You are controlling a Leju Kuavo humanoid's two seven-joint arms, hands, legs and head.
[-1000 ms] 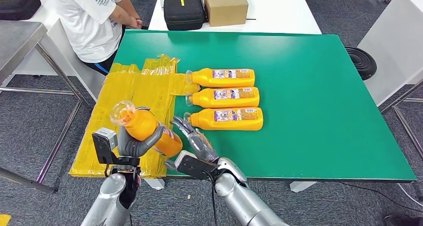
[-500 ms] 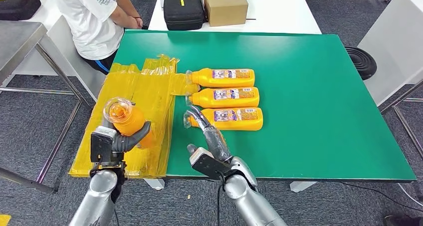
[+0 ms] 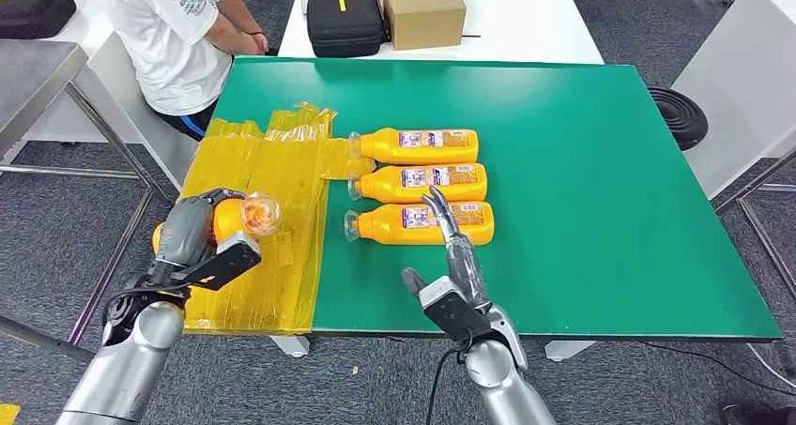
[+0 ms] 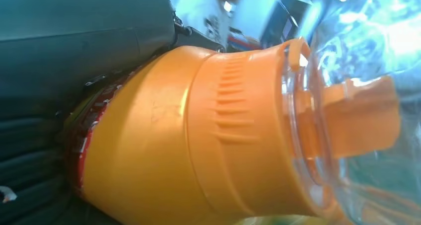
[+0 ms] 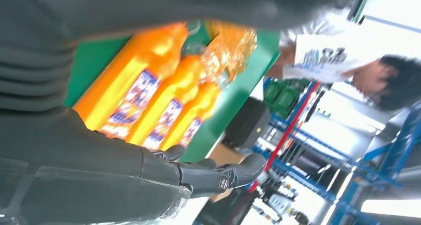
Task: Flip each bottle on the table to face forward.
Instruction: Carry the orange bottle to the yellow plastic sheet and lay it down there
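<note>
Orange plastic, filled right up to the neck by the look of it, makes up every bottle here. Three bottles (image 3: 418, 184) lie side by side on the green table (image 3: 601, 181), labels up, clear caps toward the yellow plastic sheet (image 3: 258, 200) draped over the table's left edge. The fourth bottle (image 3: 239, 220) is off the table, gripped around its body by the left hand (image 3: 188, 233) and held out over the yellow sheet with its cap aimed to the right; the left wrist view shows the fingers wrapped on the shoulder just behind the ribbed neck. The right hand (image 3: 451, 256) holds nothing, its fingers stretched out straight and apart, hovering near the closest bottle of the row, and from the head view I cannot tell whether the fingertips touch it. A full bottle like this is probably fairly heavy and stiff enough not to buckle, but the smooth wall and glossy label look slippery. The flat, wide body is the place to take hold, fingers across the middle where the weight balances; the clear cap looks thin and a poor thing to squeeze. A person in a white shirt (image 3: 174, 36) sits at the far left corner.
</note>
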